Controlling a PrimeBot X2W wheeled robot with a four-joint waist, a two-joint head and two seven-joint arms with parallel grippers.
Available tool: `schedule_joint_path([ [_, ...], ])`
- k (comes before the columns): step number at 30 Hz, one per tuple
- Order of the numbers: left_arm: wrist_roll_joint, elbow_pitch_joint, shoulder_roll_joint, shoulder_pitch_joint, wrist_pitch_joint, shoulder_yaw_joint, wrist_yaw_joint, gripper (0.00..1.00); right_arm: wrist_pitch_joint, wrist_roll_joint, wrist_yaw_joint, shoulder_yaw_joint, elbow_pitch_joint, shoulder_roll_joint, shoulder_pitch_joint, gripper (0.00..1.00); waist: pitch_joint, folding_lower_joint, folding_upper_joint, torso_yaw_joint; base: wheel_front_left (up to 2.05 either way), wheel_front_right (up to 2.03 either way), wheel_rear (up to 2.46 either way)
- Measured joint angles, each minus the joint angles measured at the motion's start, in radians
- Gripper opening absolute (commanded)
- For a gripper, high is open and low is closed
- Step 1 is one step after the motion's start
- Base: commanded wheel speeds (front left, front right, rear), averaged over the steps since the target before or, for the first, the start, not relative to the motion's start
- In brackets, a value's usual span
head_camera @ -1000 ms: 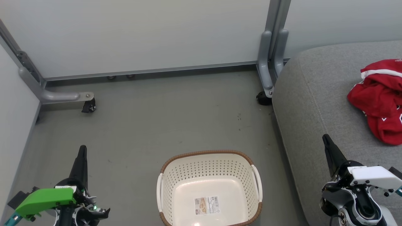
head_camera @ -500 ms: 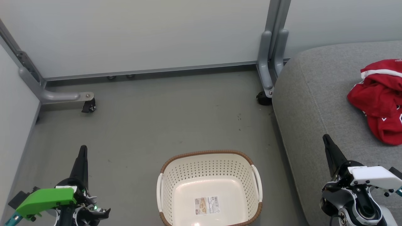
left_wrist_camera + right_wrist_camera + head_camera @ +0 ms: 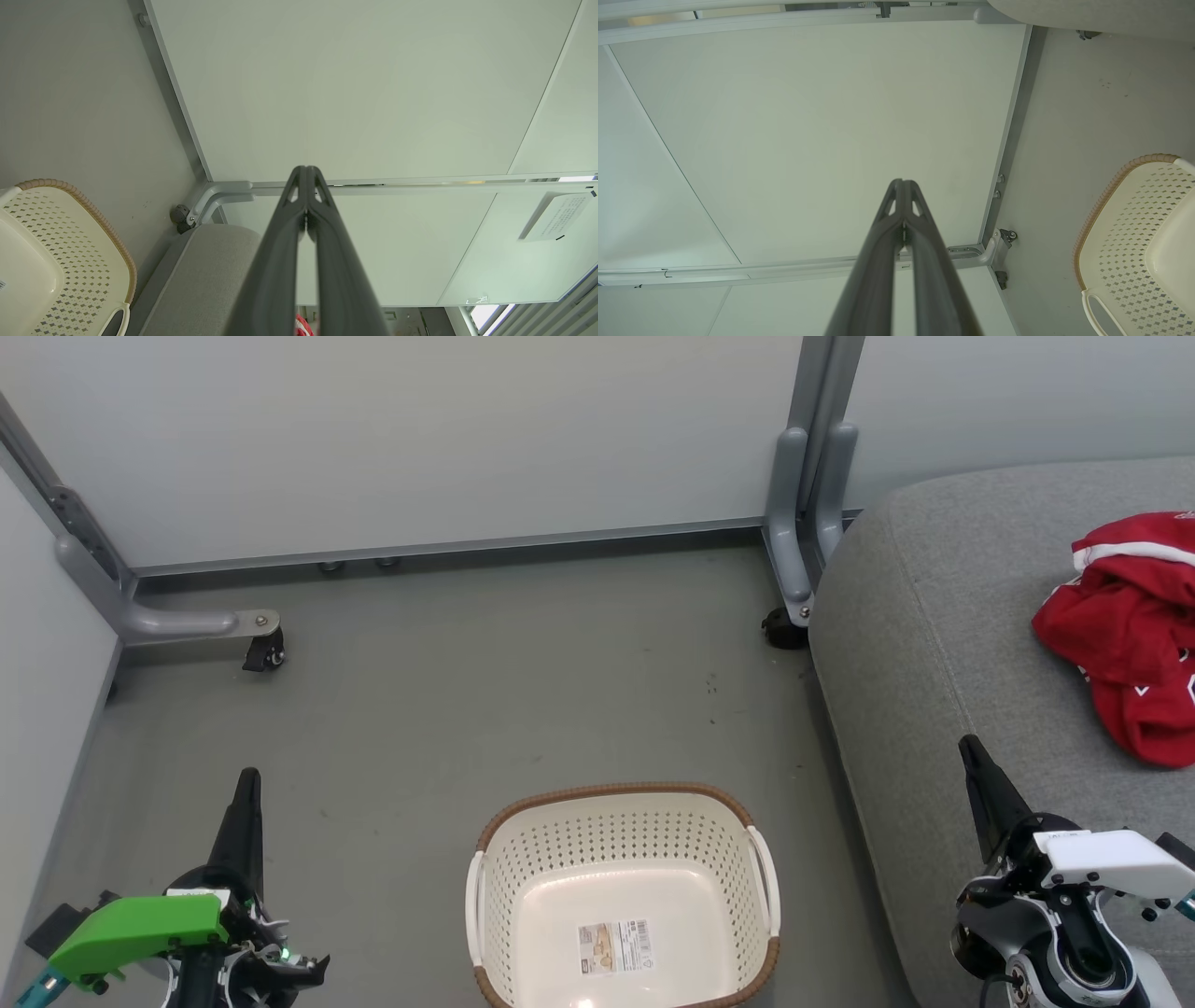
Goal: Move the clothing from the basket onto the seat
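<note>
The red clothing (image 3: 1134, 635) with white trim lies crumpled on the grey seat (image 3: 943, 644) at the right edge of the head view. The cream basket (image 3: 624, 859) with a brown rim stands on the floor at bottom centre, holding nothing but its label sticker. My left gripper (image 3: 247, 777) is shut at lower left, well left of the basket. My right gripper (image 3: 969, 744) is shut at lower right, over the seat's front part. In the left wrist view the shut left gripper (image 3: 306, 169) points at a wall panel, with the basket (image 3: 70, 252) at left and the seat (image 3: 210, 275) below. The right gripper (image 3: 901, 182) is shut there too, the basket (image 3: 1125, 242) at right.
White partition panels (image 3: 420, 439) on grey legs with castors (image 3: 266, 653) close off the back and left. A second castor (image 3: 780, 630) stands by the seat's far corner. Grey floor (image 3: 523, 681) stretches between the partition and the basket.
</note>
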Motion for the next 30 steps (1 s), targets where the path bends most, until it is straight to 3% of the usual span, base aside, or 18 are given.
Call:
schedule_joint_path([
  [30,0.002,0.0,-0.004,0.0,0.002,0.005,0.0,0.0,0.003,-0.003,0.0,-0.003,0.0,0.003,0.0,0.0,0.0,0.0,0.0,0.0,0.0,0.0,0.0],
])
